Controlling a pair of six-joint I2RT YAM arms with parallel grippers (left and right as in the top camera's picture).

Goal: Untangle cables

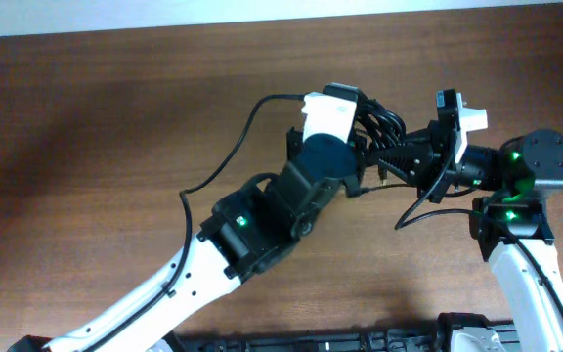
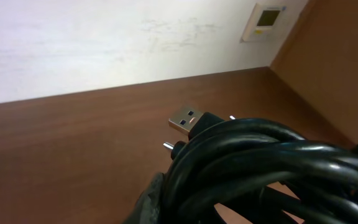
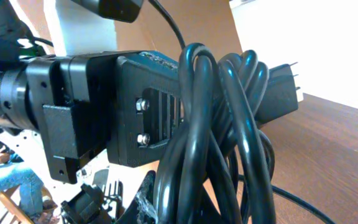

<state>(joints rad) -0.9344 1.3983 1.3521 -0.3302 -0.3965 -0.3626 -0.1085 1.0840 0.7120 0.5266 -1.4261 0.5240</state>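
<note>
Cables (image 3: 197,124) looped around left gripper (image 1: 365,147), right gripper (image 1: 394,161) just beside

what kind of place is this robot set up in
Likely an indoor lab or office room, though little shows: a brown wooden table, a plain white wall behind it, and a small wall-mounted control panel with a display.

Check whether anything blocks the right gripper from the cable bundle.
Nothing visible does. The right gripper is right at the cables, which hang bunched around the left gripper; no other object lies between them.
</note>
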